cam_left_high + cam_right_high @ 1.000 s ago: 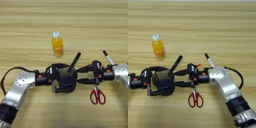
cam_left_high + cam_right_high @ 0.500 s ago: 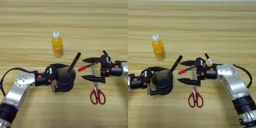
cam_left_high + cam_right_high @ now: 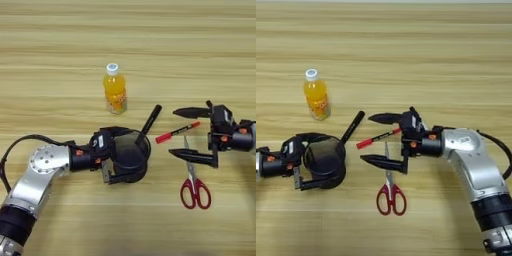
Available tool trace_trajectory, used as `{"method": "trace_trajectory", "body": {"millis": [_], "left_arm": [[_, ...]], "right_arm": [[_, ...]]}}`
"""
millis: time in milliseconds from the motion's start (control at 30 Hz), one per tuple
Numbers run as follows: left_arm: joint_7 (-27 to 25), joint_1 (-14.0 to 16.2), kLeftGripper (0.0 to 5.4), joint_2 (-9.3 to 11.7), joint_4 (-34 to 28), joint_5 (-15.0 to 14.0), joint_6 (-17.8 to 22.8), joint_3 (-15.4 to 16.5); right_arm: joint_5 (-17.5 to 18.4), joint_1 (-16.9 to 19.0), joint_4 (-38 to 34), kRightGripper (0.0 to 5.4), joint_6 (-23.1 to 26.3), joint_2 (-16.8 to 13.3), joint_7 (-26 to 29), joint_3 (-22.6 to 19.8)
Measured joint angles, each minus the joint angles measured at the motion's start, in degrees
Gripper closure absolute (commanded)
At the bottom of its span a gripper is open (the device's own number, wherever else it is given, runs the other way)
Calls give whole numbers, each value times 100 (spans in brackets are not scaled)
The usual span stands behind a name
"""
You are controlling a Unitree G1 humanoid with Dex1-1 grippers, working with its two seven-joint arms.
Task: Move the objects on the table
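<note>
So left pincer point(image 3: 117, 167) is open around the black mesh pen cup point(image 3: 129, 156) with one black marker point(image 3: 150, 120) lying behind it, right pincer point(image 3: 376, 140) spread wide around the red pen point(image 3: 377, 137), scissors untouched.

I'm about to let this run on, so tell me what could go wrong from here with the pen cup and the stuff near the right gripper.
The left gripper is open around the pen cup with a black marker lying behind it; a jerk could tip the cup over. The right gripper is open with the red pen between its fingers and the scissors under the lower one; closing could snag or push both.
</note>
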Motion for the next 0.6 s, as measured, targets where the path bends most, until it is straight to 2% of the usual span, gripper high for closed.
{"method": "trace_trajectory", "body": {"millis": [267,333,600], "left_arm": [[51,-7,0,14,-10,62,-42,-48],[62,12,0,50,18,266,-31,-106],[64,28,0,70,23,298,-29,-107]], "right_arm": [[27,13,-13,4,2,0,-7,-61],[27,18,-14,4,2,1,-10,-65],[27,33,-13,4,2,1,-11,-67]]}}
